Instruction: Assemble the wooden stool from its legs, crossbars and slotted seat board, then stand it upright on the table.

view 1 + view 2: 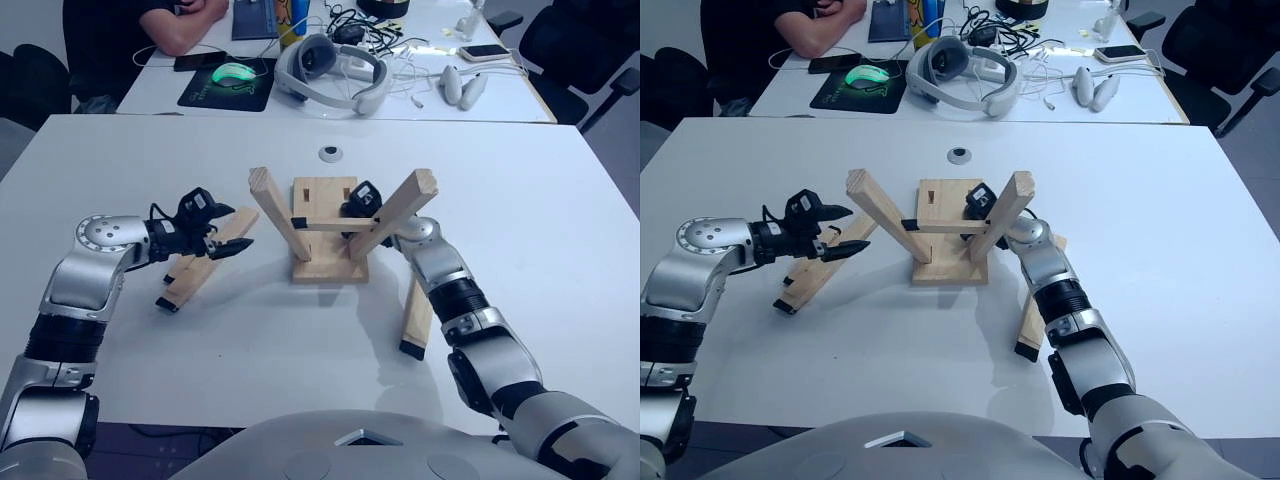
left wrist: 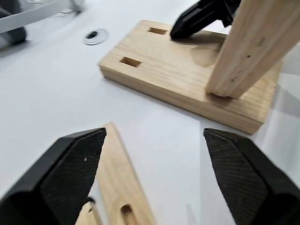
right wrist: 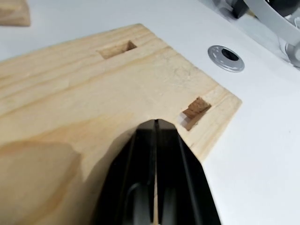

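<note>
**Left tool** (image 2: 154, 136): fingers spread wide, holding nothing. It sits close over the upper end of a loose leg (image 1: 200, 270) lying flat at bench left. The seat board is near it, toward the centre.

**Slotted seat board** (image 1: 325, 262): lies flat at bench centre.

**Right tool** (image 3: 155, 123): fingers pressed together, nothing pinched between them. The tips are just above the board's far part, near two open slots, behind the crossbar.

**Counts:**
- Seat board: 1.
- Legs standing slanted in the board: 2, the left leg (image 1: 275, 210) and the right leg (image 1: 400, 205).
- Thin crossbar (image 1: 330, 225) fixed to the right leg only: 1.
- Loose pieces at left: one leg for certain, with a second piece beside it. I cannot tell whether that one is a leg or a crossbar.
- Loose leg at right (image 1: 417, 318): 1, lying flat beneath the right forearm.

**Surface:** white bench (image 1: 520, 250), with a round grommet (image 1: 331, 153) behind the board.

**Room:** a second desk behind holds a mouse (image 1: 235, 72) on a mat, a headset (image 1: 330, 70), two controllers (image 1: 460, 85) and a phone (image 1: 487, 52).
</note>
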